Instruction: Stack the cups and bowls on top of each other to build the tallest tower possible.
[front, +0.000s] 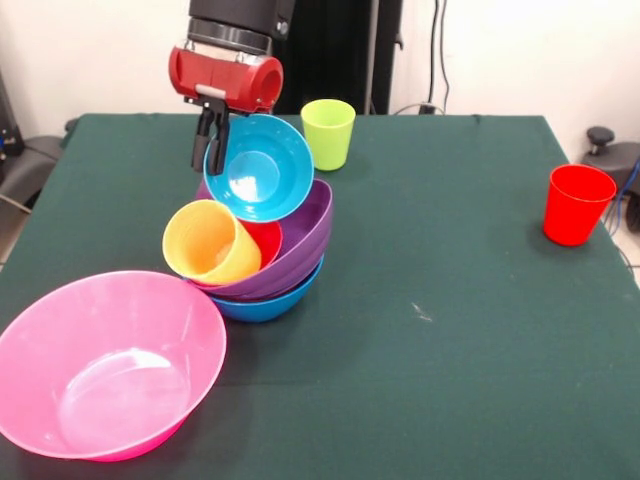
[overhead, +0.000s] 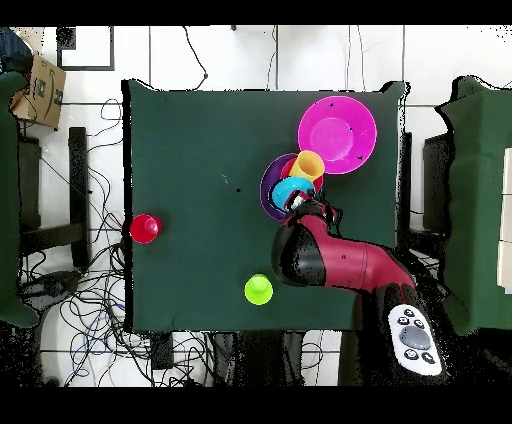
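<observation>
The big pink bowl (front: 110, 365) sits at the near left corner of the table (front: 440, 270), upright and with nothing in it, and its left side reaches the edge of the front view. In the overhead view it shows as a magenta disc (overhead: 337, 133) touching the pile.

The tower (front: 262, 240) is just behind it and pretty messy. Bottom up: a medium blue bowl (front: 262, 303) as the base, with only its rim and a bit of wall peeking out. Nested in that is the purple bowl (front: 300, 245), tipped toward the left. Inside the purple one there's a small red bowl (front: 264, 240), mostly covered. A yellow cup (front: 208, 243) lies on its side in that, mouth pointing near-left. On top is a light blue bowl (front: 259, 168), tilted nearly on edge with its opening facing the camera and nothing inside.

The gripper (front: 210, 140) hangs down at the far left rim of that light blue bowl, fingers clamped over the rim as far as I can see, with the bowl wall hiding part of them.

Loose cups: a lime green cup (front: 329, 133) is upright just behind the tower, and a red cup (front: 577, 204) is upright well off to the right. So that's five bowls and three cups that I can count.
</observation>
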